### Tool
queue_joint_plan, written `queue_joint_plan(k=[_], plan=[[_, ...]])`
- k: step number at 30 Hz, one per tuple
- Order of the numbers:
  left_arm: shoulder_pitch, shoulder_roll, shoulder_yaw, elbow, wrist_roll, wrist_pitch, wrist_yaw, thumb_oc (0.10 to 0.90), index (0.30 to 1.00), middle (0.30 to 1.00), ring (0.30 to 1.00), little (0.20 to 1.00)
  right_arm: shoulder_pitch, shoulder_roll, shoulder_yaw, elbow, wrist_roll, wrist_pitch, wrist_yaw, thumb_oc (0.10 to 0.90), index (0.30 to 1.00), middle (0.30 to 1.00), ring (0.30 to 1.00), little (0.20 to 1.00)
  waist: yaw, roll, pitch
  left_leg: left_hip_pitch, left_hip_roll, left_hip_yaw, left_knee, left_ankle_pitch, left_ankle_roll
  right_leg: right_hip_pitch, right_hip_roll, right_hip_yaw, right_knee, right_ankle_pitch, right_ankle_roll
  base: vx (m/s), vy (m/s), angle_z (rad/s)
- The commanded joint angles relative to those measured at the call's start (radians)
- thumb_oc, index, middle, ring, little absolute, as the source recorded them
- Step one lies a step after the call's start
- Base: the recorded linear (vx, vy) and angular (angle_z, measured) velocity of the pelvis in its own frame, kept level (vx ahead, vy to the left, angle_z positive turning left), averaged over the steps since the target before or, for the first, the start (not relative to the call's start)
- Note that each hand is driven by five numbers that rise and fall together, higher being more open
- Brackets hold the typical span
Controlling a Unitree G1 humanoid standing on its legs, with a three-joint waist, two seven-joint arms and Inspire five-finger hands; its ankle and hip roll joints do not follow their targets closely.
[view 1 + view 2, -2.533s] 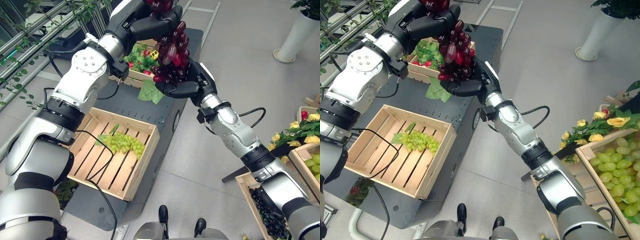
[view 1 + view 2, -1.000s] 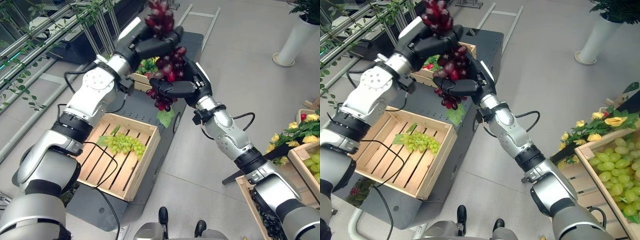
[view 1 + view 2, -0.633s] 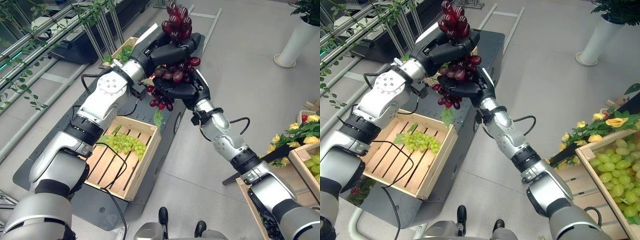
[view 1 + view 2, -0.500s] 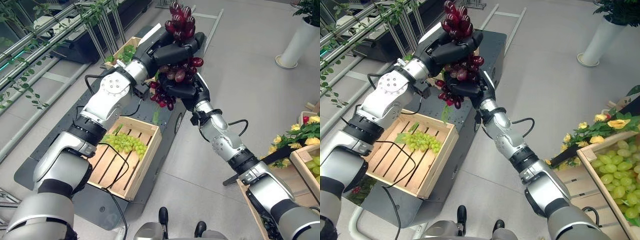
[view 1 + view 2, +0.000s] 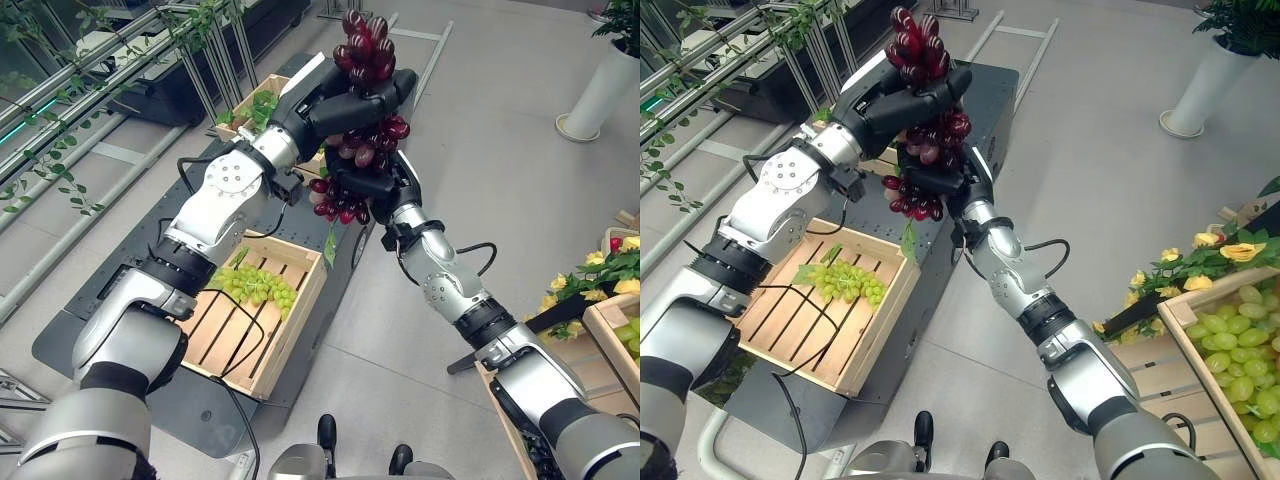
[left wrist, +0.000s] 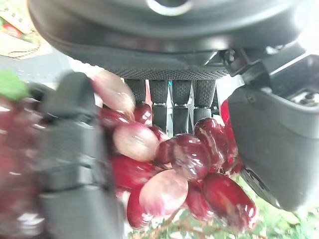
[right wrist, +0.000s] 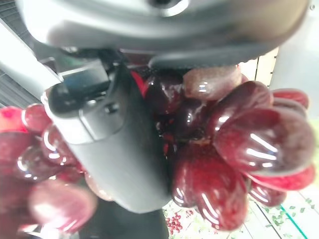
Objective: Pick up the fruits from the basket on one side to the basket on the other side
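A bunch of red grapes (image 5: 362,45) is held in the air between both hands. My left hand (image 5: 345,100) is curled round its upper part, with some grapes standing out above the fingers. My right hand (image 5: 368,183) grips it from below, and the lower grapes (image 5: 915,205) and a leaf hang down past it. Red grapes (image 6: 179,164) show between the left hand's fingers and thumb, and red grapes (image 7: 224,149) press against the right hand. Below stands a wooden crate (image 5: 298,322) with a bunch of green grapes (image 5: 258,285) in it.
The crate rests on a dark cart (image 5: 185,410). A second crate (image 5: 250,105) with leaves stands at the cart's far end. At the right are a crate of green grapes (image 5: 1235,365), yellow flowers (image 5: 1225,250) and a white planter (image 5: 600,70).
My left hand has kept hold of the red bunch, which my right hand has now closed on, and brought it closer to the near crate's far right corner. More grapes now stand above the left hand. The camera has shifted slightly.
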Motion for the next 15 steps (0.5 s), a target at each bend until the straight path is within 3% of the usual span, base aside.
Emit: queue_joint_plan(k=[1, 6, 15], plan=[[0.025, -0.088, 0.076, 0.124, -0.001, -0.071, 0.022, 0.800, 0.900, 0.900, 0.900, 0.900, -0.057, 0.087, -0.070, 0.020, 0.002, -0.182, 0.010, 0.400, 0.300, 0.300, 0.300, 0.300, 0.014, 0.005, -0.261, 0.039, -0.003, -0.045, -0.005, -0.133, -0.065, -0.022, 0.006, 0.004, 0.001, -0.013, -0.035, 0.00, 0.000, 0.00], [0.065, -0.062, 0.080, 0.179, 0.063, -0.071, 0.009, 0.800, 0.900, 0.900, 0.900, 0.900, -0.011, 0.075, -0.085, -0.008, 0.016, -0.174, 0.012, 0.400, 0.300, 0.300, 0.300, 0.300, 0.006, 0.008, -0.256, 0.040, -0.002, -0.040, -0.005, -0.133, -0.063, -0.024, 0.005, 0.009, 0.001, -0.011, -0.034, 0.00, 0.000, 0.00], [0.126, -0.015, 0.136, 0.254, 0.105, -0.145, 0.078, 0.800, 0.900, 0.900, 0.900, 0.900, 0.087, 0.048, -0.116, 0.020, 0.033, -0.176, 0.053, 0.400, 0.300, 0.300, 0.300, 0.300, -0.006, 0.009, -0.252, 0.043, 0.001, -0.025, -0.005, -0.133, -0.064, -0.025, 0.004, 0.016, 0.001, -0.007, -0.031, 0.00, 0.000, 0.00]])
